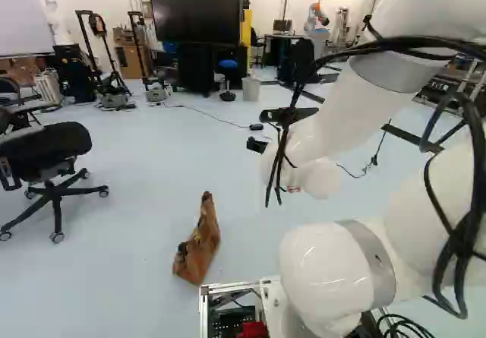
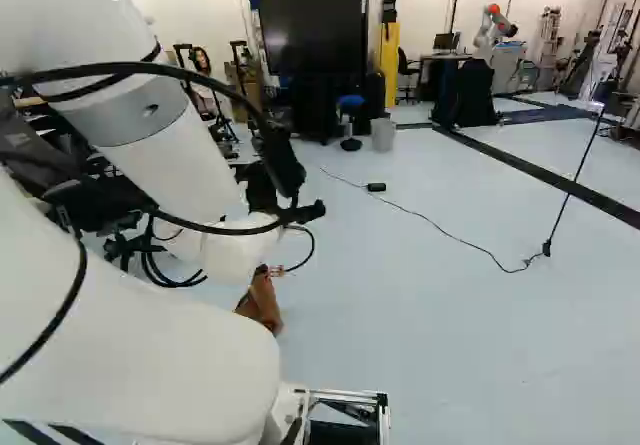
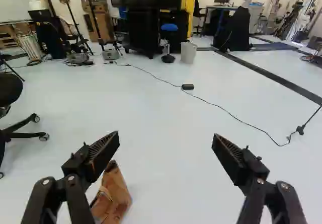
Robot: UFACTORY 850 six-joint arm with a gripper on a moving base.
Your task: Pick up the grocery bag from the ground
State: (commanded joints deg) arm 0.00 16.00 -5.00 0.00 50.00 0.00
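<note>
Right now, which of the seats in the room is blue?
The stool right beside the pale bin; the nearest wheeled chair has a black seat instead.

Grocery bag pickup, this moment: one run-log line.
bag: brown, on floor, partly hidden behind one finger in wrist view | gripper: open, nothing held | contact: none | pickup: not yet done

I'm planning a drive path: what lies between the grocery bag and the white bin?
A thin cable crosses the floor between the bag and bin, seen in the wrist view.
</note>
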